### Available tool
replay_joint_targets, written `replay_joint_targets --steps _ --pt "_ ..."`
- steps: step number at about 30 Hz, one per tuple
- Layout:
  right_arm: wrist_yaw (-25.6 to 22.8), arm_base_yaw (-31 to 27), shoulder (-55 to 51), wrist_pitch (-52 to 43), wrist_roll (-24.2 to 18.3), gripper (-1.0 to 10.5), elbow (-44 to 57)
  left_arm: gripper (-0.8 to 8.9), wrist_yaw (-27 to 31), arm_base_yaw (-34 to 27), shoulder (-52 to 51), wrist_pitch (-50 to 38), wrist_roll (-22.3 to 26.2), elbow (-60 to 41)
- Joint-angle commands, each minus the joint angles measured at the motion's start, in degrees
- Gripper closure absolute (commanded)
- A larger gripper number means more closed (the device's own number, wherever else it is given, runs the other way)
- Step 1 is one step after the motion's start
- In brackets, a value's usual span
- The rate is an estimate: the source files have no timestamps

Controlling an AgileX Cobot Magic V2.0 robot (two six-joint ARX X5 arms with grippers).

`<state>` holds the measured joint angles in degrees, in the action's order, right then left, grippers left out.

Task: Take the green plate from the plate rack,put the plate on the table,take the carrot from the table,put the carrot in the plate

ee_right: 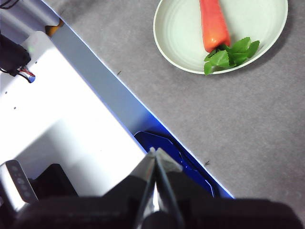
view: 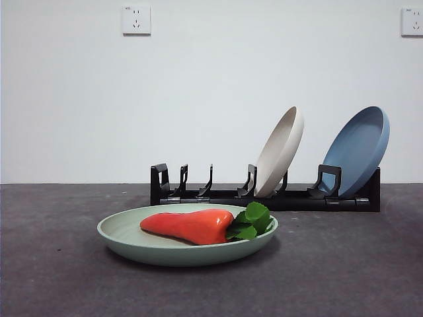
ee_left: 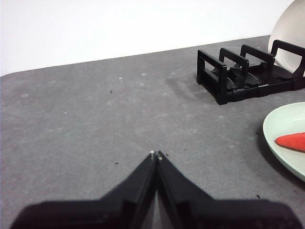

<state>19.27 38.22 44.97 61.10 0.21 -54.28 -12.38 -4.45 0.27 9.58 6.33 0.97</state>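
The green plate (view: 132, 234) lies flat on the dark grey table (view: 59, 264) in front of the plate rack (view: 264, 197). The orange-red carrot (view: 188, 226) lies in the plate, its leafy top towards the right. The plate (ee_right: 176, 28) and carrot (ee_right: 213, 24) also show in the right wrist view. My left gripper (ee_left: 156, 154) is shut and empty over bare table, left of the plate (ee_left: 286, 133) and rack (ee_left: 238, 76). My right gripper (ee_right: 154, 151) is shut and empty, back over the table's near edge. Neither arm shows in the front view.
A beige plate (view: 281, 150) and a blue plate (view: 359, 148) lean in the rack's right slots; its left slots hold nothing. A white base unit (ee_right: 62, 119) and a blue part (ee_right: 176, 152) lie beyond the table's edge under the right gripper.
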Motion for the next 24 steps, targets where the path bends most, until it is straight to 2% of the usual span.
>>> replay_joint_targets --steps 1,4,7,11,13,17,21,24 --pt "-0.07 -2.80 -2.47 -0.81 -3.02 9.5 0.17 8.17 0.13 -0.15 -0.07 -0.09 -0.57 -0.81" --pt "1.55 -8.68 -5.70 -3.93 -5.33 9.5 0.44 8.17 0.15 -0.15 -0.07 -0.07 -0.57 -0.81" --pt "4.85 -17.35 -10.56 -9.90 -6.97 9.5 1.64 8.17 0.13 -0.15 -0.07 -0.07 -0.57 -0.81" --pt "5.03 -28.22 -17.42 -18.01 -8.02 9.5 6.23 8.17 0.13 -0.15 -0.07 -0.09 -0.57 -0.81" --pt "4.74 -31.89 -20.81 -23.15 -8.04 9.5 10.03 8.17 0.13 -0.15 -0.07 -0.07 -0.57 -0.81" --pt "4.26 -36.22 -28.04 -34.25 -7.08 9.5 21.14 8.17 0.15 -0.17 -0.07 -0.09 -0.57 -0.81" --pt "4.00 -37.38 -33.81 -43.36 -3.26 9.5 33.11 8.17 0.15 -0.15 -0.07 -0.07 -0.57 -0.81" --pt "1.11 -37.18 -37.55 -48.85 0.37 9.5 40.76 8.17 0.13 -0.15 -0.07 -0.09 -0.57 -0.81"
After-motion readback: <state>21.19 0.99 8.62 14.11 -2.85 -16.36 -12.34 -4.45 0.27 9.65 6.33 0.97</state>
